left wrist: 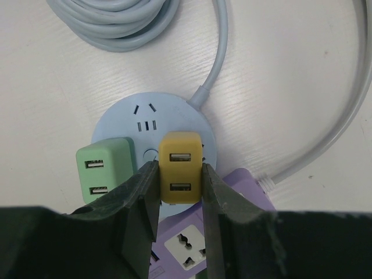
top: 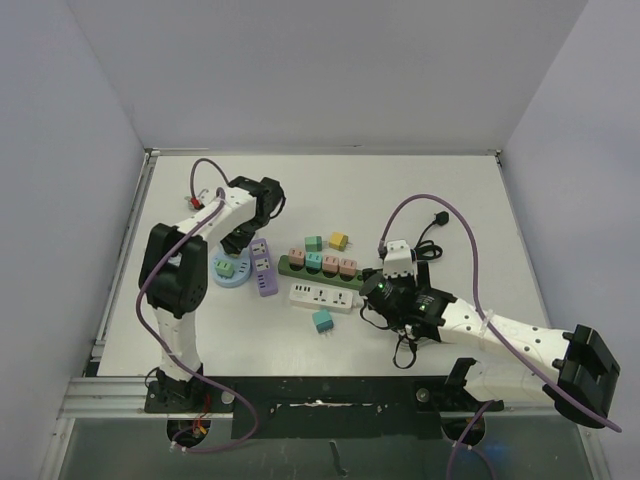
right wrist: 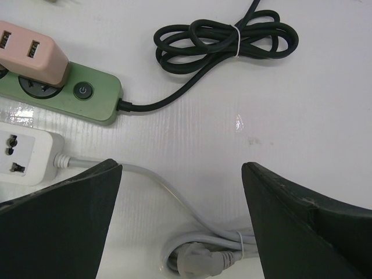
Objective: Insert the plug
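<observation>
My left gripper [left wrist: 180, 177] is shut on a yellow USB plug [left wrist: 181, 152], its jaws pressed against both sides. The plug sits over the back part of the round light-blue socket hub [left wrist: 125, 119], right beside a green USB plug [left wrist: 106, 168] standing on the hub. I cannot tell whether the yellow plug's pins are in. In the top view the left gripper [top: 240, 241] hovers at the hub [top: 226, 279]. My right gripper [right wrist: 181, 168] is open and empty above a white cable [right wrist: 174, 200], near the white strip [top: 325, 296].
A purple power strip [left wrist: 192, 244] lies just under the left fingers. A green strip [top: 300, 270] carries several plugs. Loose plugs lie around: teal [top: 322, 320], green [top: 313, 243], yellow [top: 338, 240]. A coiled black cord [right wrist: 224, 38] and a bundled white cord [right wrist: 203, 258] lie by the right gripper.
</observation>
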`<control>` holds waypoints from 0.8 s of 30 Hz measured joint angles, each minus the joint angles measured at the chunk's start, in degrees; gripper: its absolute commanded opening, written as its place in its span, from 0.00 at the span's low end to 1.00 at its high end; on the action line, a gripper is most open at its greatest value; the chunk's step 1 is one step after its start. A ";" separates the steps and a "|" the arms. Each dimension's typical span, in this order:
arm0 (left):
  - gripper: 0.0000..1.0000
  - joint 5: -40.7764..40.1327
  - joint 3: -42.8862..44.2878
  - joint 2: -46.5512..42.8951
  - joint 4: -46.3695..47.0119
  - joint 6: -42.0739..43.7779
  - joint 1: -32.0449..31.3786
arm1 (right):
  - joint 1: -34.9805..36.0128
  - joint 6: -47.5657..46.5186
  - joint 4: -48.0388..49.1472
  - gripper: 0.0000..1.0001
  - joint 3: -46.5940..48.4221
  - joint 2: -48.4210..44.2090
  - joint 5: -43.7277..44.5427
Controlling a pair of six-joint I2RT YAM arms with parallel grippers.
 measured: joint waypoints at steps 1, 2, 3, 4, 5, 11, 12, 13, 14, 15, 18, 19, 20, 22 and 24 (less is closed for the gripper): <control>0.04 -0.15 0.07 0.39 -0.11 -0.26 -0.07 | 0.00 -0.02 0.00 0.87 -0.15 -0.15 -0.02; 0.04 -0.59 0.33 1.01 -0.42 -0.63 -0.22 | 0.00 -0.07 0.00 0.87 -0.28 -0.31 -0.02; 0.04 -0.92 0.72 1.40 -0.85 -0.96 -0.35 | 0.00 -0.07 0.00 0.87 -0.35 -0.42 -0.04; 0.03 -1.33 1.14 1.86 -1.44 -1.53 -0.61 | -0.13 -0.07 0.00 0.87 -0.37 -0.50 -0.04; 0.03 -1.73 1.55 2.34 -1.99 -2.05 -0.85 | -0.22 -0.07 0.02 0.87 -0.37 -0.57 -0.09; 0.01 -3.54 1.99 3.76 -3.52 -5.07 -2.29 | -0.31 -0.28 0.24 0.87 -0.39 -1.25 -0.31; 0.00 -3.52 1.57 3.98 -3.34 -5.57 -2.29 | -0.31 -0.35 0.33 0.87 -0.39 -1.27 -0.42; 0.00 -3.85 1.11 4.07 -3.32 -5.95 -2.27 | -0.31 -0.50 0.37 0.87 -0.39 -1.29 -0.48; 0.00 -4.11 0.50 3.91 -3.17 -6.23 -2.29 | -0.31 -0.61 0.37 0.87 -0.39 -1.31 -0.50; 0.00 -4.28 -0.39 3.48 -2.73 -6.40 -2.32 | -0.31 -0.81 0.39 0.87 -0.39 -1.31 -0.61; 0.00 -4.04 -4.44 0.72 0.31 -7.04 -2.21 | -0.33 -1.64 0.68 0.87 -0.39 -1.31 -1.11; 0.00 -3.87 -5.66 -0.22 1.33 -7.13 -2.08 | -0.37 -1.79 0.83 0.87 -0.39 -1.31 -1.27; 0.00 -3.65 -6.62 -1.01 2.23 -7.15 -1.90 | -0.37 -1.95 1.03 0.87 -0.39 -1.31 -1.44; 0.00 -3.23 -7.10 -1.38 2.80 -7.15 -1.55 | -0.37 -2.27 1.36 0.87 -0.39 -1.31 -1.68; 0.00 -3.08 -7.19 -1.20 2.86 -7.02 -1.49 | -0.37 -2.60 1.60 0.87 -0.39 -1.31 -1.95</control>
